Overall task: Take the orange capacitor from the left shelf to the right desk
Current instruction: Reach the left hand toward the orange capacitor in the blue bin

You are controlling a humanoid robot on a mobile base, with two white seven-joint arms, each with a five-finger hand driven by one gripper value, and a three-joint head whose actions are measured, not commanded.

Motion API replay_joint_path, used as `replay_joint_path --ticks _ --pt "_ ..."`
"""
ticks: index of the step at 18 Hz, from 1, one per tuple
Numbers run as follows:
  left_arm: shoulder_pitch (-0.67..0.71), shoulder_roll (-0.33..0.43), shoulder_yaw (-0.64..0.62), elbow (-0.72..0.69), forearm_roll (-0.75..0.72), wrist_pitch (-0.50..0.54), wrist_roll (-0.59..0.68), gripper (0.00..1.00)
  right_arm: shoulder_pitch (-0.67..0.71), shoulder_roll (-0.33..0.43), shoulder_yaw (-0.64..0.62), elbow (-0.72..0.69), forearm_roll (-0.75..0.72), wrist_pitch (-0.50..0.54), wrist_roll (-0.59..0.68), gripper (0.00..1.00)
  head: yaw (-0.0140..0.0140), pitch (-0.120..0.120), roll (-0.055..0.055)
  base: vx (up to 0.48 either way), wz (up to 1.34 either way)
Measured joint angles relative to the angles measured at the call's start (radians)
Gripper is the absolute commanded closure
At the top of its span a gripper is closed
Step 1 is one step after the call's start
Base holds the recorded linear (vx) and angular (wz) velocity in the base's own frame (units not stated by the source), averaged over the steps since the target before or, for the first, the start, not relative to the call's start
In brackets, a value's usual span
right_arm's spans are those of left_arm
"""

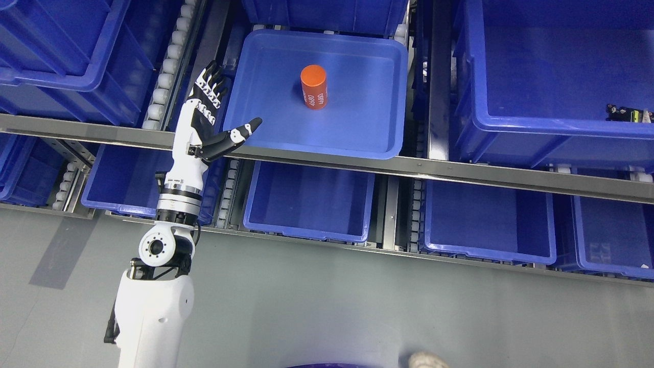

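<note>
An orange capacitor (pixel 314 87), a small cylinder with white print on its side, stands upright in a shallow blue tray (pixel 368 138) on the upper shelf level. My left hand (pixel 214 110) is raised at the tray's left rim, to the left of the capacitor and apart from it. Its fingers (pixel 209 82) are stretched out and its thumb (pixel 244 132) points right over the tray's front left corner. It holds nothing. The right arm does not show.
Deep blue bins (pixel 552 82) fill the shelf around the tray, with more bins (pixel 311 199) on the lower level. Metal shelf rails (pixel 460 174) run across in front. Roller tracks (pixel 168 66) stand left of the tray. Grey floor (pixel 357 306) lies below.
</note>
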Motion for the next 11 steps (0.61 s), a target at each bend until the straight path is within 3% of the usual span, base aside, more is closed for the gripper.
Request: replay_joint_path --ticks 11 --pt "-0.078 0.000 -0.037 0.053 -0.015 0.013 -0.021 0.00 0.000 0.000 0.000 0.000 0.000 0.000 0.000 0.00 0.0000 0.000 0.000 0.000 0.00"
